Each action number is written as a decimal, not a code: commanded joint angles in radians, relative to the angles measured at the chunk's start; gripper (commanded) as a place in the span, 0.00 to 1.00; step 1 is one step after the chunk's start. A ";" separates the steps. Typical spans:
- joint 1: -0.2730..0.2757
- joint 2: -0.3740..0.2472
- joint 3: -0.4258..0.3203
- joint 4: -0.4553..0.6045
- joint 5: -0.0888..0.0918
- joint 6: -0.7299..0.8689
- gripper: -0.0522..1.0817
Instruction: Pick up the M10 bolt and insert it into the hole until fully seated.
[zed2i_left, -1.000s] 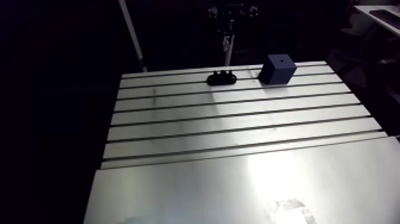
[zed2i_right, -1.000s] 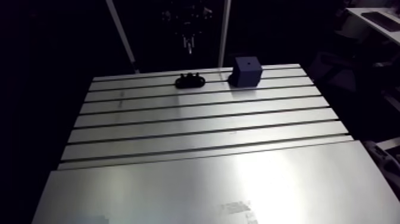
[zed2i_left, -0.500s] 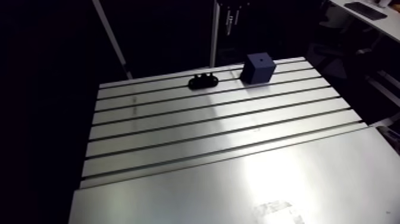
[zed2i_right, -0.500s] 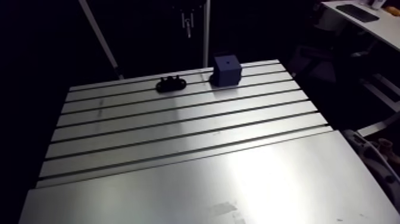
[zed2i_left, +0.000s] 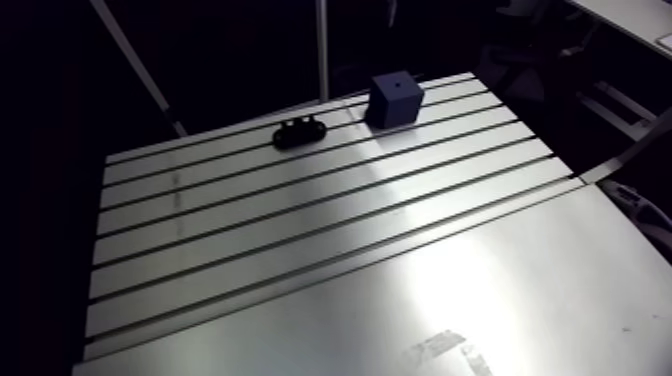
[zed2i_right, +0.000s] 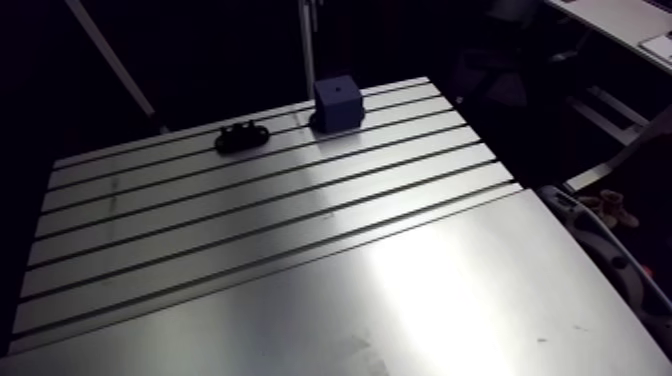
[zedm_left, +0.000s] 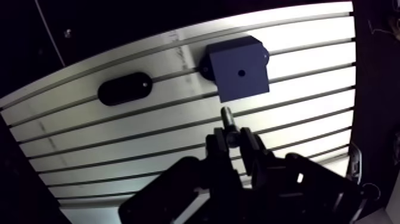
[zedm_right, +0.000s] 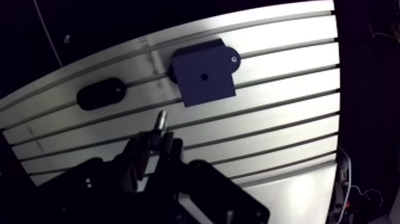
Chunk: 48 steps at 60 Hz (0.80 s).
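In the wrist view my gripper (zedm_left: 234, 138) is shut on the M10 bolt (zedm_left: 228, 121), a dull metal shank that sticks out ahead of the fingertips. Just ahead of the bolt's tip sits a dark blue block (zedm_left: 238, 68) with a small round hole (zedm_left: 241, 74) in its top face. The bolt hangs above the table, short of the block's near edge. The arm view shows the same block (zed2i_left: 395, 98) at the table's far edge.
A black oval holder (zedm_left: 124, 88) lies beside the block on the slotted aluminium table (zed2i_left: 400, 230); the arm view has the holder (zed2i_left: 300, 131) left of the block. A smooth plate (zed2i_left: 480, 300) covers the table's near part. An upright post (zed2i_left: 322, 45) stands behind the far edge.
The arm view has shifted and turned with the camera. The gripper has moved from above the holder towards the block and out past the view's top edge. Block and holder stay put.
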 joint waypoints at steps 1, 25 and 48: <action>-0.037 0.069 -0.100 0.125 -0.005 -0.005 0.99; -0.033 0.103 -0.121 0.140 -0.028 -0.005 0.99; -0.036 0.137 -0.112 0.127 -0.037 0.007 0.99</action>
